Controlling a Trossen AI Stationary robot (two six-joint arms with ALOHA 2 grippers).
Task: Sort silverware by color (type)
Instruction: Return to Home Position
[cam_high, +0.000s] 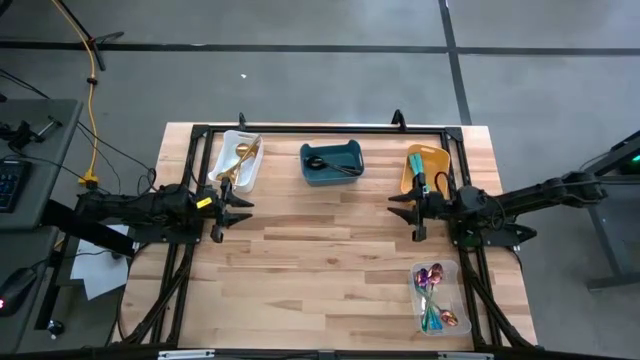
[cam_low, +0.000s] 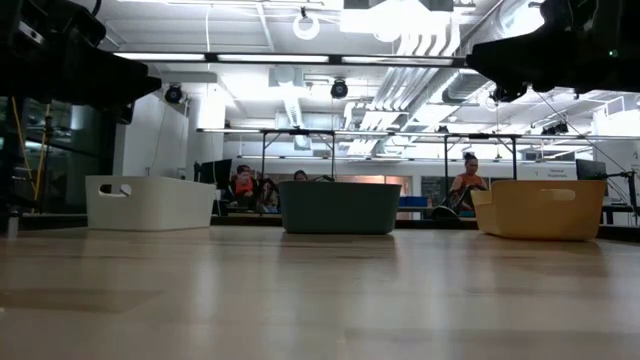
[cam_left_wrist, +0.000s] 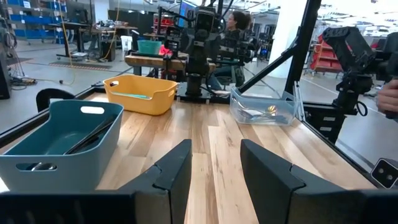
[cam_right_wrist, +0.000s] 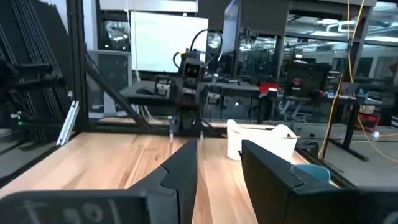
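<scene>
Our left gripper (cam_high: 243, 207) hangs with fingers spread over the worktop's (cam_high: 320, 260) left side, just in front of the white bin (cam_high: 237, 135). Our right gripper (cam_high: 403, 213) faces it from the right side, likewise spread, just in front of the orange bin (cam_high: 430, 150). Each wrist view shows bare wood through the gap between its fingers. From above we see the silverware in bins: gold spoons (cam_high: 245, 155) in the white bin, black spoons (cam_high: 338, 166) in the teal bin (cam_high: 331, 147) at the far edge's middle, a teal-handled piece (cam_high: 419, 178) in the orange bin, and iridescent pieces (cam_high: 432, 285) in the clear bin (cam_high: 462, 285) by the near right corner. The low view shows only three bins' outer walls, with people (cam_low: 468, 180) beyond.
</scene>
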